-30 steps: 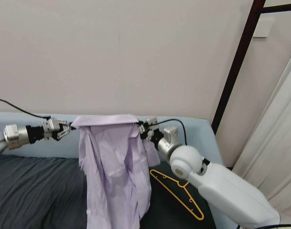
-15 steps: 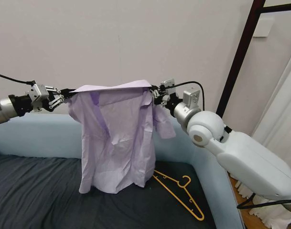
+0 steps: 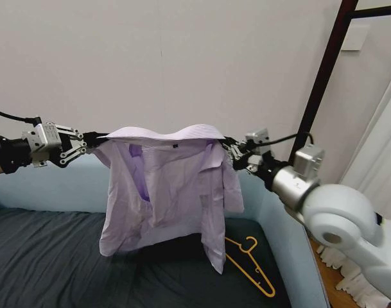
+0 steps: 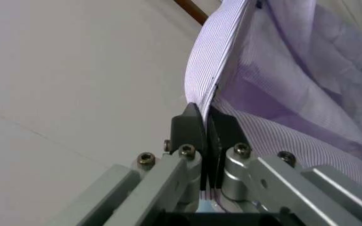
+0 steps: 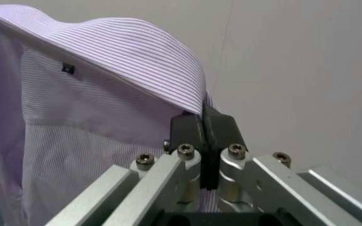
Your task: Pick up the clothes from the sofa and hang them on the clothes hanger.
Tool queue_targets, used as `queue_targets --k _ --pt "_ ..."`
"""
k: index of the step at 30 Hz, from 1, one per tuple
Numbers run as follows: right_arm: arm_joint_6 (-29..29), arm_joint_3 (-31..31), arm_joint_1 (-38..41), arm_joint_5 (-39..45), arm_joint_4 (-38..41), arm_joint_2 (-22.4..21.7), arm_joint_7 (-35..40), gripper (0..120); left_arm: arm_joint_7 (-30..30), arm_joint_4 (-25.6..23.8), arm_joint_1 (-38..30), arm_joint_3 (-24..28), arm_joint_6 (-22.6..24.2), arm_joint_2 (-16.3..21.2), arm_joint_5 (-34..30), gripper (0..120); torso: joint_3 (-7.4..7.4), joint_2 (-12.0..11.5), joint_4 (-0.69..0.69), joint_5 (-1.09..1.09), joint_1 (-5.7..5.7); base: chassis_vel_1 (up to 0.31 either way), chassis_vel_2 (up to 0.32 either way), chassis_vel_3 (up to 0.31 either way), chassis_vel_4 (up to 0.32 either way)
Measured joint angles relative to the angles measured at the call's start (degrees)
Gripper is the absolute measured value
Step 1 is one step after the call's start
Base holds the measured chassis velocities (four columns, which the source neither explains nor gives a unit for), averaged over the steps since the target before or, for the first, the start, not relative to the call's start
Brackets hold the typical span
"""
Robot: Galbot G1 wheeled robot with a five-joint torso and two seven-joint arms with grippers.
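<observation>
On your left, the left hand (image 3: 87, 139) is clamped tight on one collar end of the lilac shirt (image 3: 169, 186), which hangs spread out over the dark sofa seat (image 3: 41, 269). Further right, the right hand (image 3: 230, 150) is pinched shut on the shirt's other collar end. Below it a yellow hanger (image 3: 250, 264) lies on the sofa, and the dark rack post (image 3: 320, 83) stands at the far right.
</observation>
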Motion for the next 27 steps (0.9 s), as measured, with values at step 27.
queue_targets --k 27 --pt "2.29 -20.48 -8.32 -16.77 -30.69 20.76 -3.46 0 -5.57 21.83 20.60 10.90 6.91 -33.79 10.18 0 0.03 -0.02 0.06 -0.02 0.02 0.000 0.000 0.000 0.000"
